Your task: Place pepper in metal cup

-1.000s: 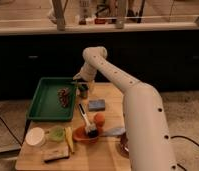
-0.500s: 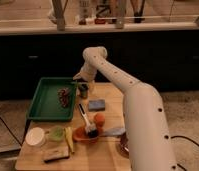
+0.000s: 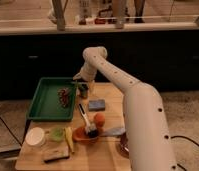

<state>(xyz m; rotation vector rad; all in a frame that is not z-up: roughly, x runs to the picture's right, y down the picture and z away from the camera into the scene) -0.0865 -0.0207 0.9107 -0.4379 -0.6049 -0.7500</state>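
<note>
Since a second ago nothing has shifted: my gripper (image 3: 81, 83) still hovers just over the cup (image 3: 83, 91), beside the tray (image 3: 39, 102). Whether it holds the pepper I cannot tell; the pepper itself I cannot see. Nor can I tell whether the gripper is open.

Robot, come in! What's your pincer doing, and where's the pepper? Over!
Pincer low at the far table edge, over the metal cup. Pepper not visible. Green tray just left of the cup; nothing seen blocking.
</note>
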